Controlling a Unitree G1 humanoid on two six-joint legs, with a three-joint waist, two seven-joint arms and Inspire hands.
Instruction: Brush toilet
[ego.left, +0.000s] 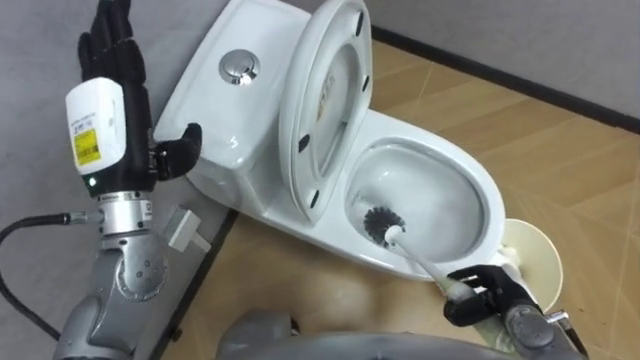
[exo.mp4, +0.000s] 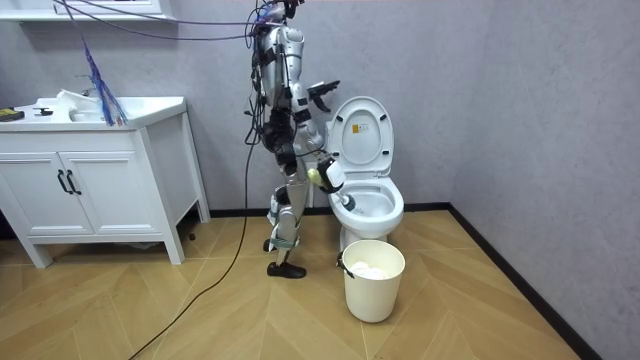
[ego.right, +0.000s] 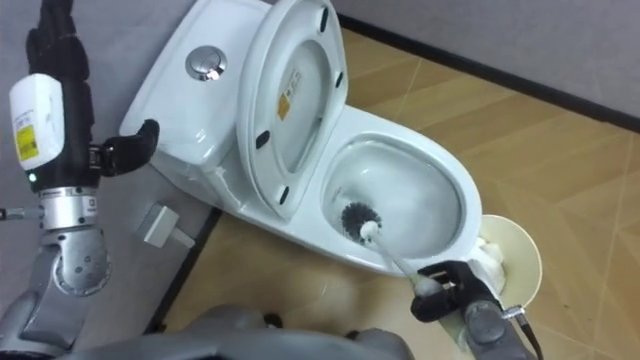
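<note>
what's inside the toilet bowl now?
The toilet brush head rests inside the toilet bowl, handle running out to the right hand curled round it. Near inner wall is hidden by the rim.

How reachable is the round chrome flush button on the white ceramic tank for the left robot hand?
Probably yes: the open left robot hand is beside the white ceramic tank; nothing blocks the round chrome flush button.

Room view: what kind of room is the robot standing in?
Most likely a bathroom. There is a white toilet with its lid up, a white cabinet by the wall, and the right hand holds a brush down in the toilet's bowl.
</note>
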